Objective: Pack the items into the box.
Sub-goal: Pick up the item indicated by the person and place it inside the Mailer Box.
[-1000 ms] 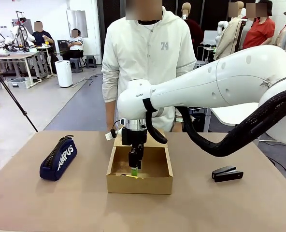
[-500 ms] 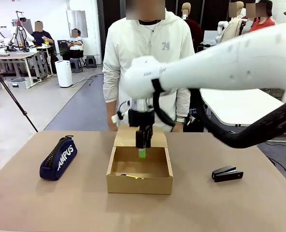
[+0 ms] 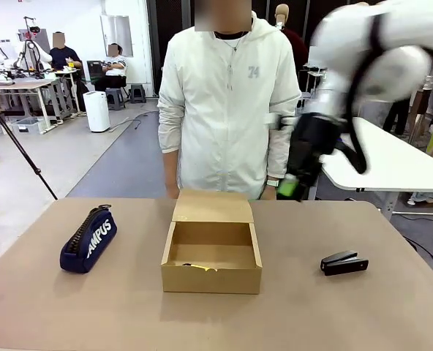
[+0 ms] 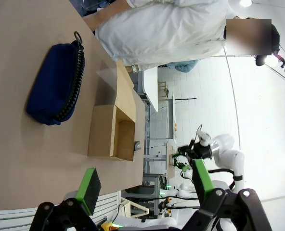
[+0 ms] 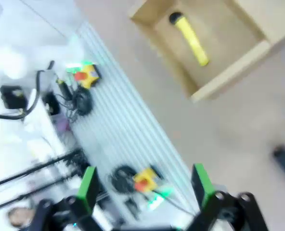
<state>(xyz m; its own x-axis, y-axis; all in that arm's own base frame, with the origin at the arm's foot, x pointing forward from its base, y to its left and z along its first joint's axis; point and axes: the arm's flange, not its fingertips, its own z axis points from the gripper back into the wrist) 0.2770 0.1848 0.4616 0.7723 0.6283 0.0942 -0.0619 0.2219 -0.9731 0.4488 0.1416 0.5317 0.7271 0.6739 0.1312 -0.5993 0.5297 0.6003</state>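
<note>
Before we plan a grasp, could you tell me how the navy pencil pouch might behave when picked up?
The navy pencil pouch looks like soft fabric, so it would probably sag rather than stay stiff. It lies low on the table, so rolling or tipping seems unlikely. Its plump shape hints at some weight.

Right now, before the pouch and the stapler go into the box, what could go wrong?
The yellow marker lies in the box; the pouch may sit unevenly on it and keep the flap from closing. The right arm looks blurred close to the person's sleeve, so it might brush them.
</note>
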